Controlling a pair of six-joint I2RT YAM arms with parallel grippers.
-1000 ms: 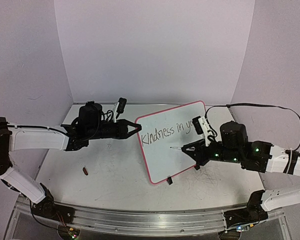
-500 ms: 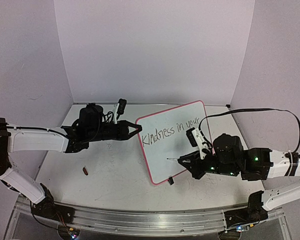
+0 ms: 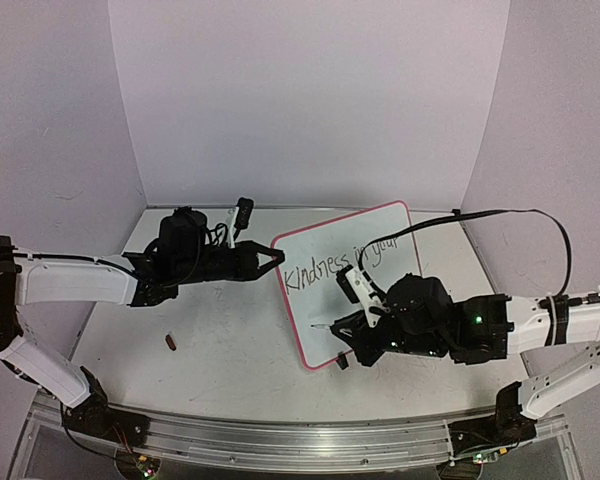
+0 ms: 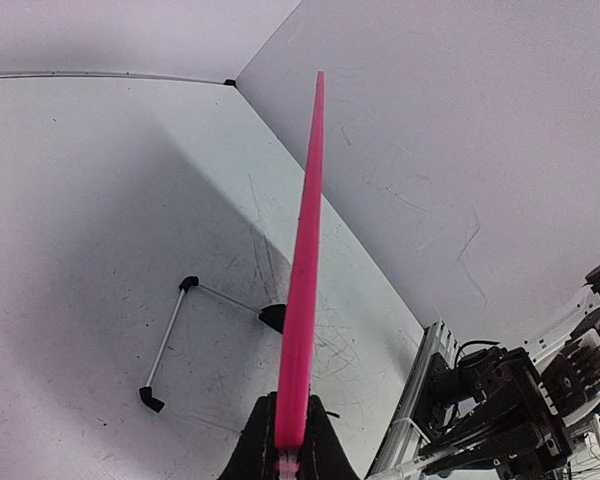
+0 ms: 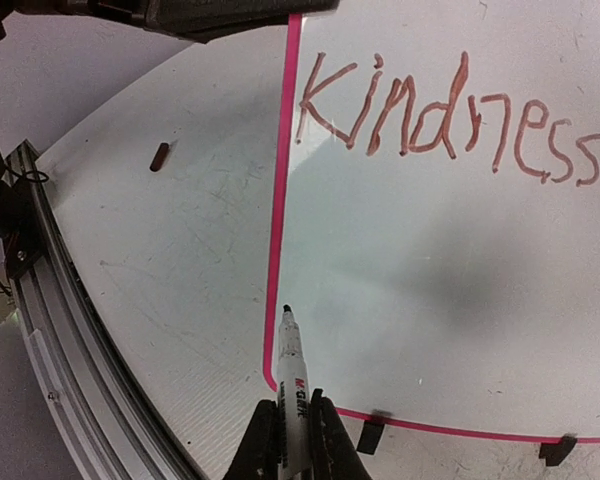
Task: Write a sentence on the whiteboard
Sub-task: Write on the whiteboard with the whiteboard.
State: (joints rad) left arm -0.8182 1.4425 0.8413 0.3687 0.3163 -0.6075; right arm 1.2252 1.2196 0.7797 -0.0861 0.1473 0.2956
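You've got a scuffed white table (image 3: 230,370) boxed in by pale lavender walls (image 3: 310,100). Lower left of the top view, a small reddish-brown piece (image 3: 171,342) lies on it; can't tell what it is. A metal rail (image 3: 280,435) runs along the bottom edge. Bottom centre of the right wrist view there's a white-barrelled marker (image 5: 294,375), black tip pointing up.

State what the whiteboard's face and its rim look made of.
The whiteboard face looks like a smooth, glossy coated panel, melamine or painted metal perhaps, since it shows a soft sheen. The rim is probably thin pink-red plastic, judging by its uniform colour and rounded corners.
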